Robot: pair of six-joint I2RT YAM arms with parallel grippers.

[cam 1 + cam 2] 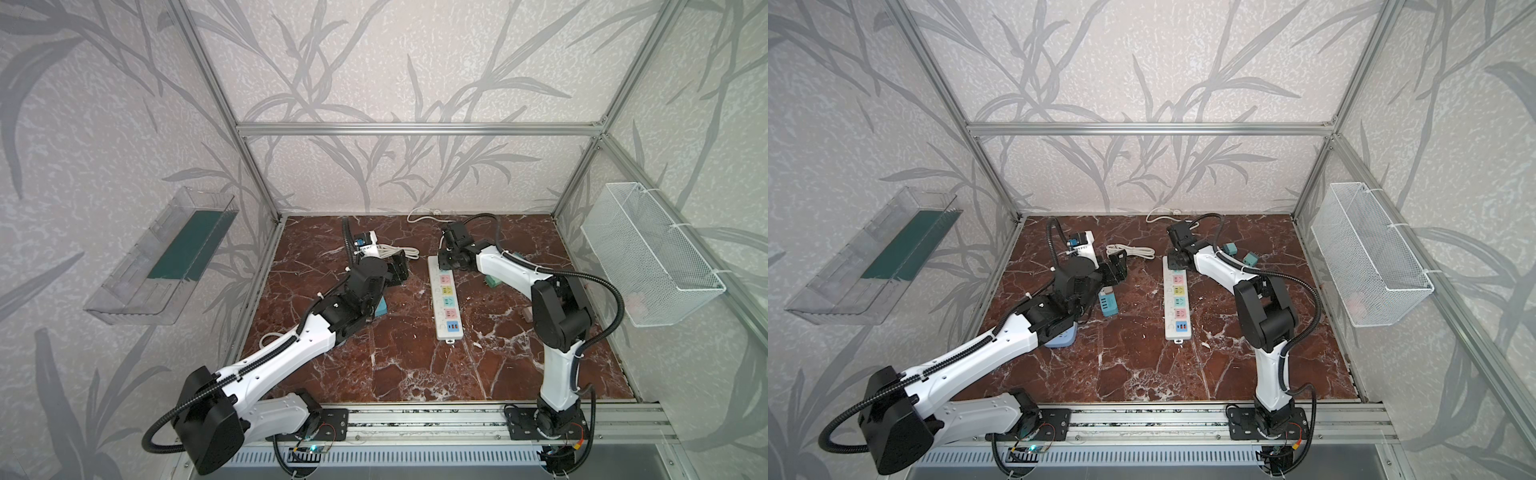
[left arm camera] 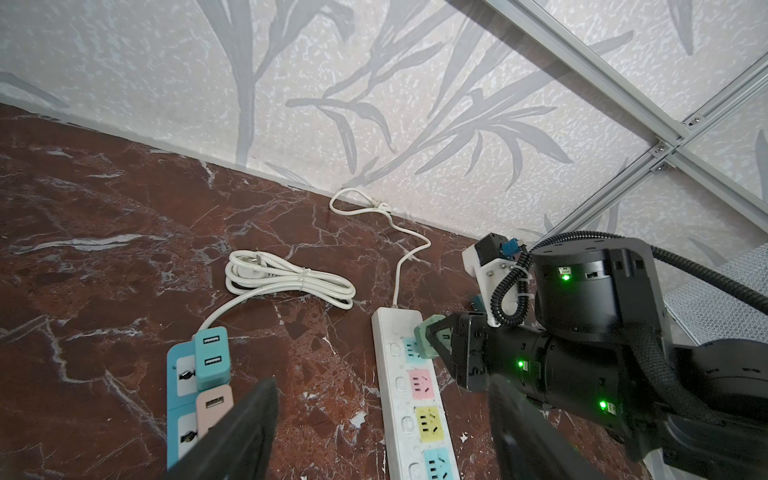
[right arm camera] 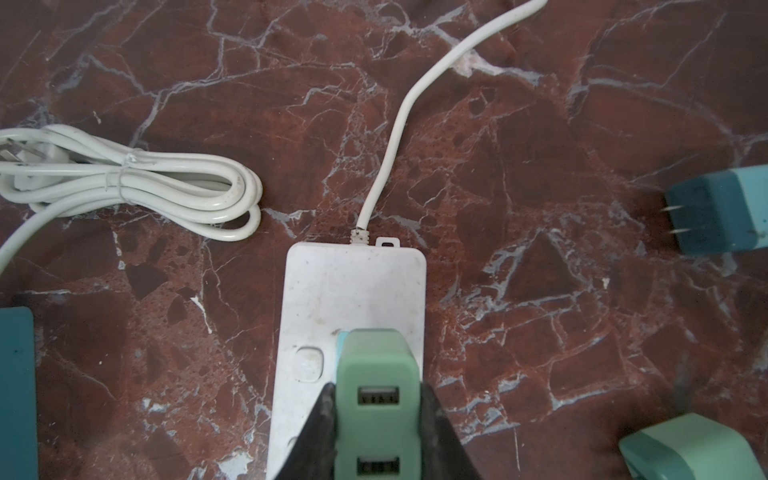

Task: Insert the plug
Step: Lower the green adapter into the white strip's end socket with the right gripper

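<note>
A red marble tabletop (image 1: 395,365) carries a white power strip (image 1: 444,299), coiled cord (image 2: 291,282), teal chargers (image 3: 723,216).

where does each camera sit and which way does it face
Both top views: high at the front, looking down on the marble tabletop; the left arm and right arm show whole.
Left wrist: on the left arm, facing the back wall; the open left gripper shows in front.
Right wrist: on the right arm, looking down at the white power strip; the right gripper clamps the green plug.
Shared: both wrist views show that plug at the strip's cord end.
</note>
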